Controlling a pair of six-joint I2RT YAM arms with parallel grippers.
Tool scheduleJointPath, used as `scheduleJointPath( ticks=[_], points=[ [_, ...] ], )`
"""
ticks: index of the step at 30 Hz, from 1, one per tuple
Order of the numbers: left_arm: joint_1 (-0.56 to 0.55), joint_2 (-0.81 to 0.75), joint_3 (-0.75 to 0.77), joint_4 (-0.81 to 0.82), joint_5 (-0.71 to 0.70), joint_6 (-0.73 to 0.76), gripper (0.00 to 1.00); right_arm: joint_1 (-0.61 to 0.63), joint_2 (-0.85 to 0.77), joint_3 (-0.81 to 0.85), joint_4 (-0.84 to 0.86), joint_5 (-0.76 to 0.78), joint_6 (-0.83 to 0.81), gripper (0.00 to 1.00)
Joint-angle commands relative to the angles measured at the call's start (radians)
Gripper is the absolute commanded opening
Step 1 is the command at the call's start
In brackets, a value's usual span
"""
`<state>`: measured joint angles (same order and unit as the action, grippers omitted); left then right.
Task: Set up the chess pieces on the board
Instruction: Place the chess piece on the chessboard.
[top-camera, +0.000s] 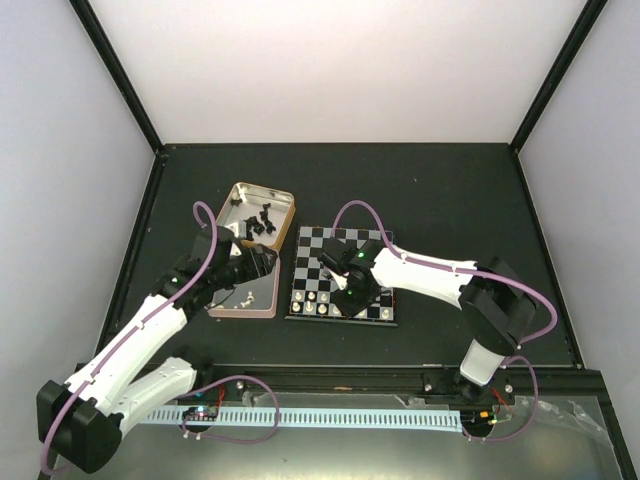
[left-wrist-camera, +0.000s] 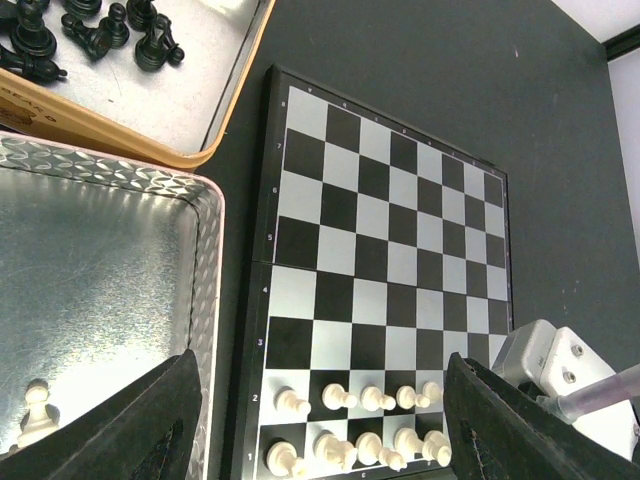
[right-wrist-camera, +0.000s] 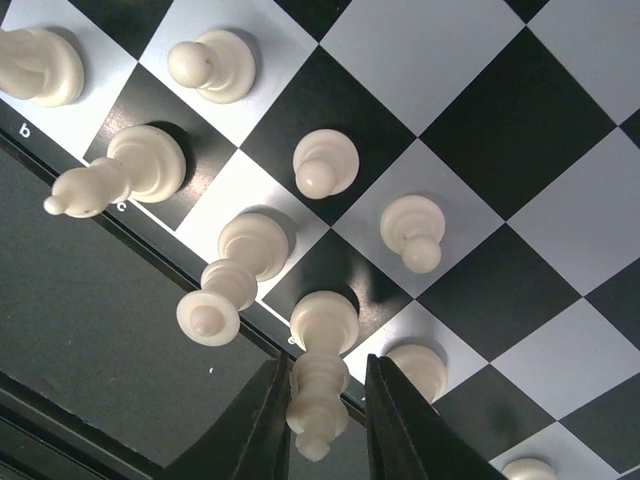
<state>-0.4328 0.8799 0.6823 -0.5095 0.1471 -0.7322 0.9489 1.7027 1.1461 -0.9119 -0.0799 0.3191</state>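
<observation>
The board (top-camera: 320, 240) lies mid-table with cream-white chess pieces (left-wrist-camera: 370, 398) standing in its two nearest rows. In the right wrist view a tall white piece (right-wrist-camera: 320, 385) stands on a dark edge square between the fingers of my right gripper (right-wrist-camera: 325, 400). The jaws are slightly apart, with a gap showing on the right side of the piece. My left gripper (left-wrist-camera: 325, 425) hangs wide open and holds nothing, above the board's near left corner and the pink tin (left-wrist-camera: 100, 270). One white piece lies on its side in that tin. Black pieces (left-wrist-camera: 100, 30) lie in the gold tin (left-wrist-camera: 130, 140).
Close around the right fingers stand a white queen (right-wrist-camera: 230, 275), a bishop (right-wrist-camera: 115, 175) and pawns (right-wrist-camera: 413, 230). Both tins (top-camera: 262, 212) sit left of the board. The right arm's wrist (left-wrist-camera: 560, 370) reaches over the board's near right part.
</observation>
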Motion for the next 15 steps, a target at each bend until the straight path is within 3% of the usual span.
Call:
scheduleJointPath(
  ticks=[1,8,15],
  points=[
    [0.008,0.008,0.035,-0.017,0.018,0.019,0.68,0.008,0.011,0.023,0.007,0.034,-0.002,0.22],
    [0.011,0.004,0.036,-0.026,0.019,0.02,0.69,0.008,0.017,0.025,0.018,0.034,0.005,0.21],
    [0.012,-0.007,0.037,-0.035,0.018,0.019,0.69,0.008,-0.036,0.03,0.022,0.008,0.023,0.3]
  ],
)
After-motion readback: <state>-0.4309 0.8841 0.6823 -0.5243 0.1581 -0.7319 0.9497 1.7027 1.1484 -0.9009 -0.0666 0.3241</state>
